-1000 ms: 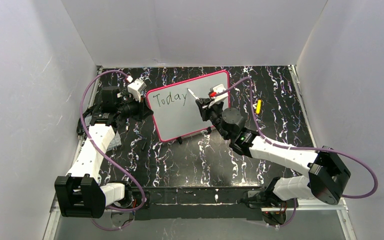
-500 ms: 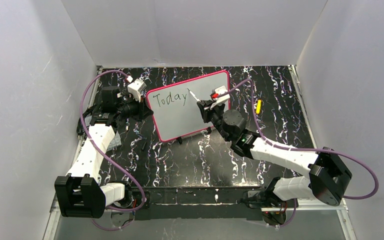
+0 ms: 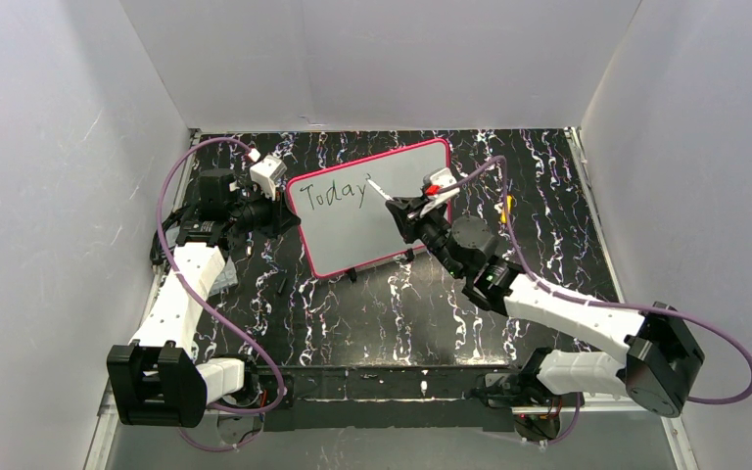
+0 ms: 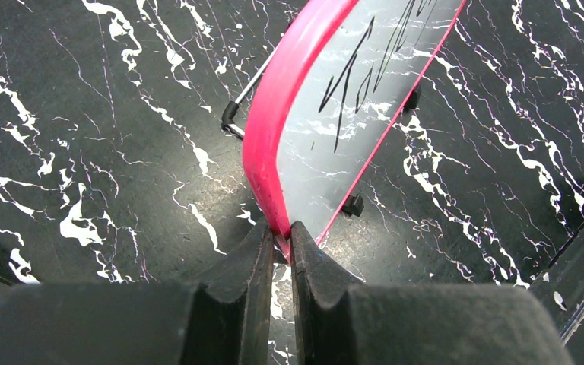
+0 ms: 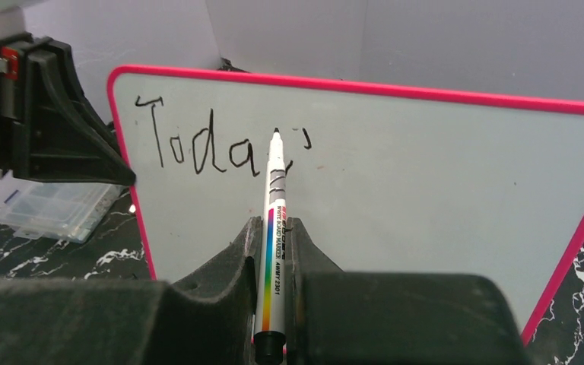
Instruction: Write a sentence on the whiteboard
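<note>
1. The left jaws are pressed together on the pink frame at the left edge of the whiteboard, pinching it.
2. The whiteboard stands tilted on small black feet on the black, white-veined surface, near the back and slightly left of centre.
3. The sentence so far reads "Today" in thin black letters along the board's top left, with a small apostrophe mark just after it.
4. The right jaws are clamped on a white marker with a rainbow stripe. Its black tip is at the board's face beside the last letter; contact cannot be told.
5. A small yellow object lies on the surface to the right, apart from the board.
</note>
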